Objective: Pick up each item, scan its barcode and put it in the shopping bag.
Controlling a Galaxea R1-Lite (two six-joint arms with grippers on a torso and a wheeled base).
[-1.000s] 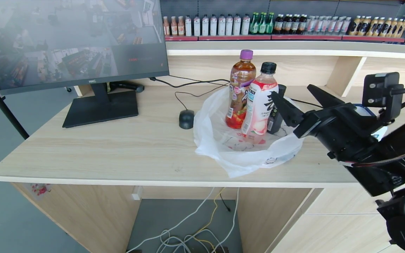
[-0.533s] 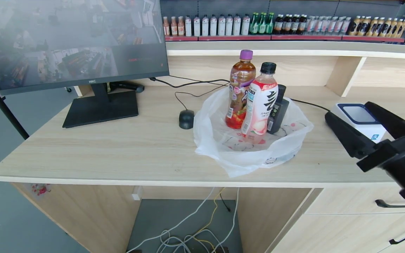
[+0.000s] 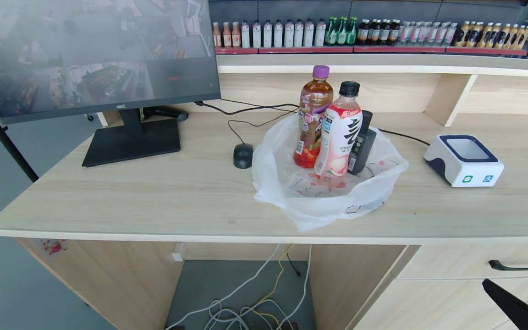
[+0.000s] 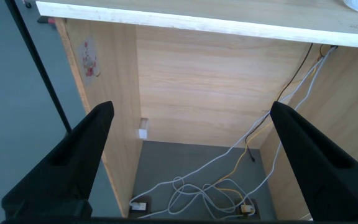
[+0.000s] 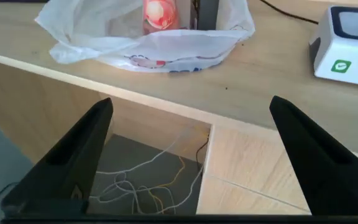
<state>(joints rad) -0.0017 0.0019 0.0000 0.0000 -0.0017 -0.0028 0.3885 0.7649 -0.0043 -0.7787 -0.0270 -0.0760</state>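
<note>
While clear of counter [image 3: 154, 201], left tool [image 4: 191, 106] spread wide, right tool [image 5: 191, 102] too

Counter [image 3: 154, 197]: pale wood-grain, matt, smooth. Shopping bag [image 3: 291, 197]: thin translucent white plastic, crinkled, slight sheen. Purple-cap bottle [image 3: 312, 105] & black-cap bottle [image 3: 339, 133]: plastic w/ glossy printed labels. Scanner [image 3: 442, 160]: smooth white plastic, dark blue trim. Monitor [image 3: 85, 55]: glossy reflective screen, matt black stand. Mouse [image 3: 243, 155]: matt black. Left end effector [image 4: 191, 109] & right end effector [image 5: 190, 102]: matt black.
</note>
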